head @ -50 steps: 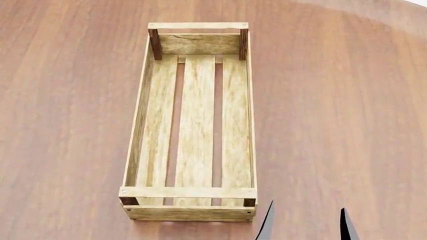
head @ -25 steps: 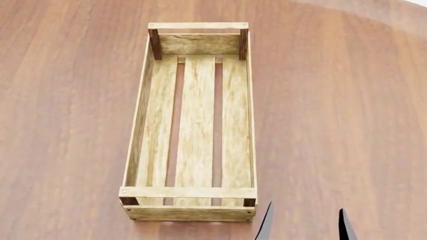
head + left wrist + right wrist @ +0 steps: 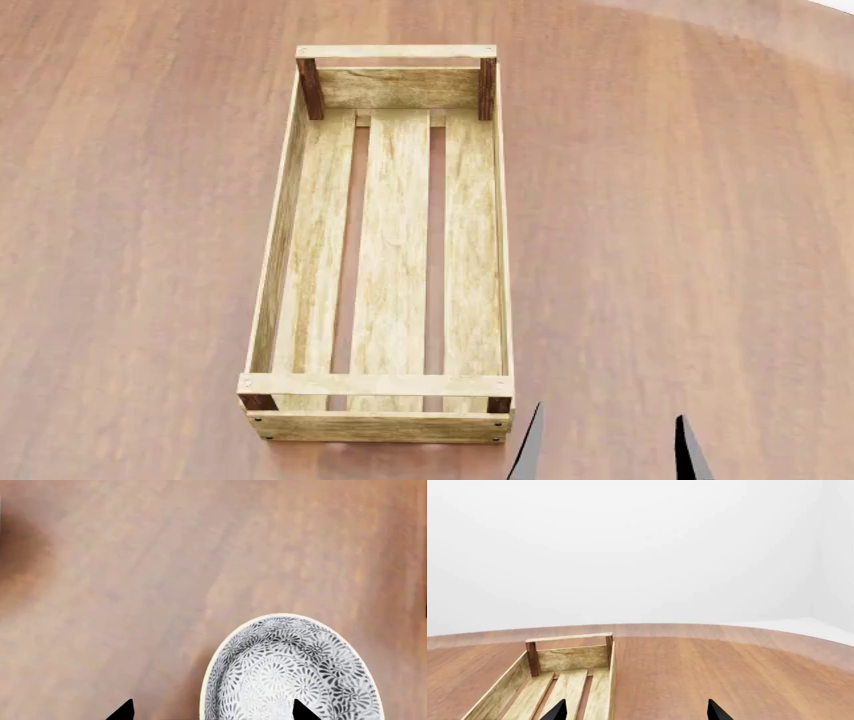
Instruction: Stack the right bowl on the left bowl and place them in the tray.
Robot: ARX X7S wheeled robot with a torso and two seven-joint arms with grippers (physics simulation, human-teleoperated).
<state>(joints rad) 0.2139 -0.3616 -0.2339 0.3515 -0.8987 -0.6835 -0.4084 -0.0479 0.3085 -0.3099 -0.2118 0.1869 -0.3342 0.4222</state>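
The tray (image 3: 388, 250) lies on the brown wooden table (image 3: 667, 250), with its long side pointing away from the robot. It has three pale floor slats, low plank walls and dark corner posts, and nothing is inside it.

The right gripper (image 3: 605, 450) shows at the lower edge of the head view, just beside the near right corner of the tray. Only its two dark fingertips (image 3: 533, 445) are seen; they stand apart and nothing is between them. In the right wrist view the same gripper (image 3: 636, 711) points along the table toward the tray (image 3: 567, 680), with a plain white background behind the table edge.

The left gripper (image 3: 212, 711) is seen only in the left wrist view. Its two tips are spread wide, and they hold nothing. Under it stands a bowl (image 3: 290, 672) with a white rim and a dense black floral pattern inside. One tip (image 3: 303, 711) lies over the inside of the bowl (I cannot tell if it touches), and the other tip is over the bare table (image 3: 133, 580).

This bowl is not in the head view, so its place relative to the tray cannot be told. A second bowl shows in no view.
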